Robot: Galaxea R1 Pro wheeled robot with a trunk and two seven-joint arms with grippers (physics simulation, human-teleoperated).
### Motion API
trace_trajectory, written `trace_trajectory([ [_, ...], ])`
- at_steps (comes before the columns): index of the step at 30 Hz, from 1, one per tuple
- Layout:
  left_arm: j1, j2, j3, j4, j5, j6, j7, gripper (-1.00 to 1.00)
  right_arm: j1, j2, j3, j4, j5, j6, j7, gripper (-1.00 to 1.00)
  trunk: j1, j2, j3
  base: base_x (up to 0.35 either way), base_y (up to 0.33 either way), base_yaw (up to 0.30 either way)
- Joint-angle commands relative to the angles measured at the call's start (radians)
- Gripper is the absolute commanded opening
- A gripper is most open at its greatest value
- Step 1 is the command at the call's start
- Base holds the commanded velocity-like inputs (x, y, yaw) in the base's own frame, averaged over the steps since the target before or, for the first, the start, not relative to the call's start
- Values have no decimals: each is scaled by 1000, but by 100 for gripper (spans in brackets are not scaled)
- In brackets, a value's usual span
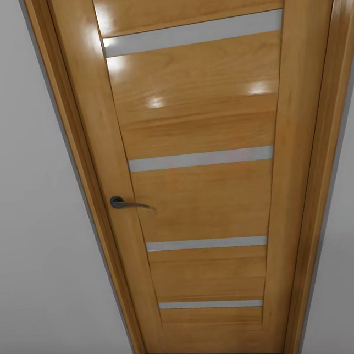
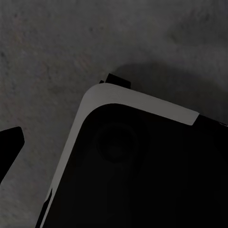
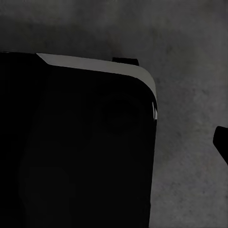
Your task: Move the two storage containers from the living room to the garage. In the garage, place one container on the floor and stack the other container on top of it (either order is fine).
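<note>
A home interior: a closed wooden door with lever handle, pale walls, grey concrete floor.

- Under my left wrist camera I see my base: a black body with a rounded corner and pale grey edge band.
- The right wrist camera shows that base equally black, grey-trimmed, with a faint round recess.

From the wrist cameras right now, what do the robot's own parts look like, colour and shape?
Little shows. In the left wrist view a black finger tip pokes in beside a black, round-cornered body panel with a pale grey rim. The right wrist view has a similar black panel, grey-edged, and a dark finger tip. No cables or markings are visible.
</note>
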Motion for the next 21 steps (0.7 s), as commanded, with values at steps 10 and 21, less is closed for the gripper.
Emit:
trace_trajectory([
  [10,0,-1,-1,0,4,-2,2,100,-4,-146,-7,-89,-19,18,-6,100,0,0,-1,0,0,0],
  [21,0,-3,-1,0,4,-2,2,100,-186,-212,-19,-238,-130,126,-56,100,0,0,-1,0,0,0],
])
